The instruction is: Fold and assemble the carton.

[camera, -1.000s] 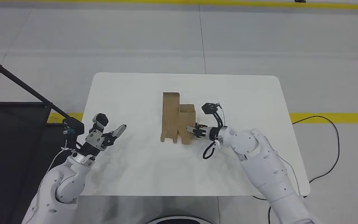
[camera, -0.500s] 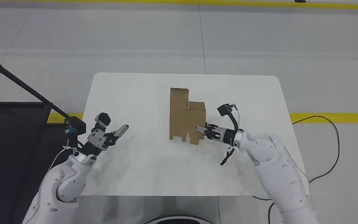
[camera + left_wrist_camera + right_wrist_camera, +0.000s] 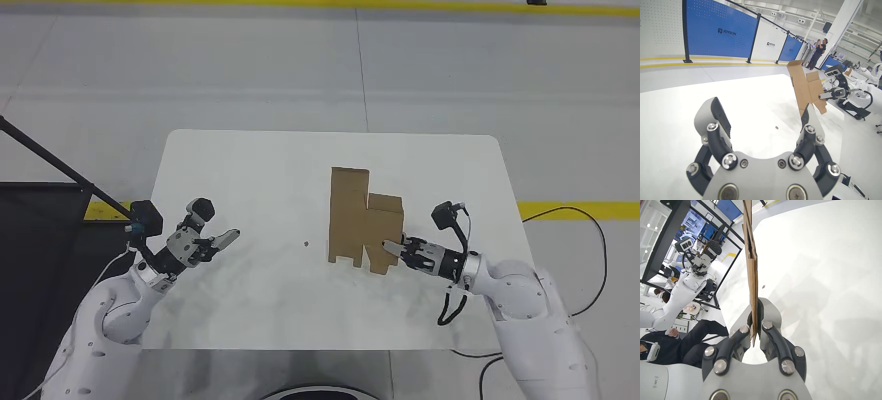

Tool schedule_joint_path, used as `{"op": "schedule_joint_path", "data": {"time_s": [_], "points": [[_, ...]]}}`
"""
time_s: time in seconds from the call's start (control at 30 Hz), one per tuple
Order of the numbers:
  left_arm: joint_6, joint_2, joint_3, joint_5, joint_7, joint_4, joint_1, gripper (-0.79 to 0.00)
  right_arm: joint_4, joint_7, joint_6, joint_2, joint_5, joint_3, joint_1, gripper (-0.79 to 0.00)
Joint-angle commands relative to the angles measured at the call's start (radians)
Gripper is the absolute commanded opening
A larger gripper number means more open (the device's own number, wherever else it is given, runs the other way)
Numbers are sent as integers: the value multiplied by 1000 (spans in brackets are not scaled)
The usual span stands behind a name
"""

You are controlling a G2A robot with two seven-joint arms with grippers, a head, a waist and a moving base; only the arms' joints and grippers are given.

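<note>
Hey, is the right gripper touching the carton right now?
Touching. The right wrist view shows the right gripper shut on an edge of the flat carton, jaws pressing both faces.

I work in a big robot lab, a wide hall like a factory. The floor (image 3: 250, 70) is smooth and grey, with yellow lines (image 3: 580, 210) painted on it. My white table (image 3: 230, 170) stands out in the open. Along one side runs a fence of blue panels (image 3: 715, 37) on black posts (image 3: 685, 32). A tall white pillar (image 3: 848, 24) goes up high. Far off stands another white robot (image 3: 878, 68), near a screen (image 3: 847, 62).
</note>
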Motion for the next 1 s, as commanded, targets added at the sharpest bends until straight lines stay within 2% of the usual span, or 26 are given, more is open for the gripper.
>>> {"op": "schedule_joint_path", "data": {"time_s": [0.0,0.37,0.5,0.6,0.73,0.87,0.97], "points": [[0,0,0,0,0,0,0,0,0,0,0,0,0,0,0,-785],[0,0,0,0,0,0,0,0,0,0,0,0,0,0,0,-785],[-31,-1,33,-43,-10,-6,-17,0,-10,-29,-6,1,-12,-2,-12,-785],[-99,0,60,-69,-22,16,-44,0,-19,-47,-71,7,-25,5,-32,-785],[-206,2,94,-103,-17,69,-80,0,-20,-36,-220,19,15,17,-54,-785],[-206,13,172,-173,-45,57,-113,0,-16,-3,-287,33,81,32,-64,-785],[-206,35,231,-225,-90,28,-137,0,-27,5,-280,49,118,24,-63,-785]]}}
